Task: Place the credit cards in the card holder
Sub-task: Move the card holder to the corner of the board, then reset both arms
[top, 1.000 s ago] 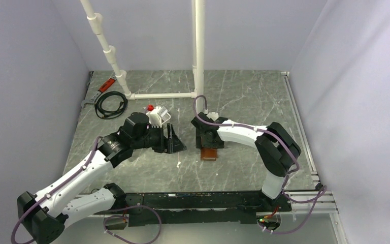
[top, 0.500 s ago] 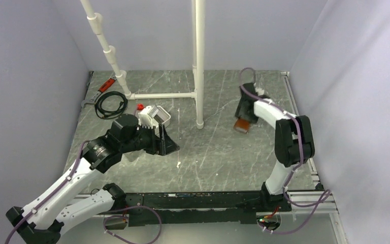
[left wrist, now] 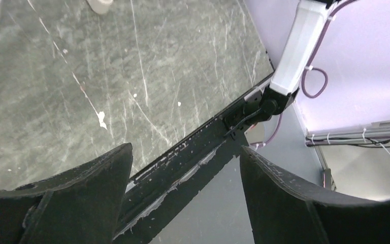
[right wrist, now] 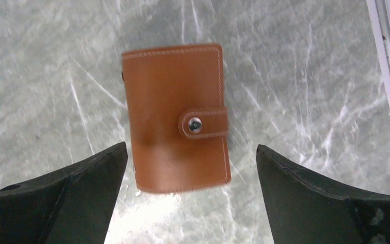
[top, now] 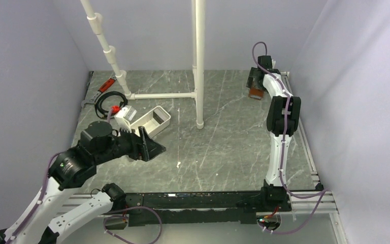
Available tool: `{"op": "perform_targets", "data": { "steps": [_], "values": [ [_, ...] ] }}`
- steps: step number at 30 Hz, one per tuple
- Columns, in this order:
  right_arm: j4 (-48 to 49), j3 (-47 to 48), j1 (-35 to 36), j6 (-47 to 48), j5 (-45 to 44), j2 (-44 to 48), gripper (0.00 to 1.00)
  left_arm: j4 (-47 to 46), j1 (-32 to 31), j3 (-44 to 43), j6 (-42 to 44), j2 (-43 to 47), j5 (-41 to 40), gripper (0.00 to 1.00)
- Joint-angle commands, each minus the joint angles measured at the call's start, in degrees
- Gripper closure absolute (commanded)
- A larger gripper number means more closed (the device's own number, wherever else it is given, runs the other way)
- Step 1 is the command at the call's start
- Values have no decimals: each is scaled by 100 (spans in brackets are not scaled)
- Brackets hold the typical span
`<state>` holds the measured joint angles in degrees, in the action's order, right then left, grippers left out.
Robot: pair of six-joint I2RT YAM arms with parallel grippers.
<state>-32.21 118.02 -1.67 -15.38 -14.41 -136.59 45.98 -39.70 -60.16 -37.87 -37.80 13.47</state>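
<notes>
While the right gripper (right wrist: pixel 190 148) hangs at the far right corner of the surface (top: pixel 223 147), its jaws stand wide, gripping nothing. Right below it, framed between the fingers but clear of both, there's the card holder (right wrist: pixel 175 117), brown, snapped shut, strap facing up. Over on the left, the left gripper (left wrist: pixel 183 152) is spread too, empty, near the white tray (top: pixel 158 113).

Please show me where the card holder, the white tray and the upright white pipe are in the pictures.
card holder (right wrist: pixel 175 86): right wrist view, on the plain brown face above the snap strap.
white tray (top: pixel 143 122): top view, on its long near wall.
white pipe (top: pixel 199 61): top view, on the middle of its shaft.
</notes>
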Motion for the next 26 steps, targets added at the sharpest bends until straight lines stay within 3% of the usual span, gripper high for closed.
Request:
{"op": "perform_targets", "data": {
  "steps": [1, 4, 6, 10, 14, 21, 26],
  "values": [
    [-652, 113, 210, 214, -213, 934, 0, 471, 25, -757, 363, -112, -538, 17],
    [-1661, 0, 555, -155, -431, 1890, 0, 679, 26, -1440, 661, -301, -1008, 17],
    [-2048, -565, 966, -369, -601, 3027, 0, 670, 32, -1828, 892, -391, -1304, 16],
    [-1413, -2435, 2030, -426, -710, 5483, 0, 190, 24, -2319, 1222, -359, -1886, 12],
    [-838, -3681, 2206, -406, 152, 7528, 0, -340, 17, -2627, 1741, -307, -2271, 7],
    [-637, -3922, 2206, -147, 236, 9800, 0, -695, 15, -3016, 2221, -399, -2724, 4],
    [-682, -3727, 2197, -17, -324, 10631, 0, -776, 15, -3280, 2419, -379, -2901, 4]
  ]
}}
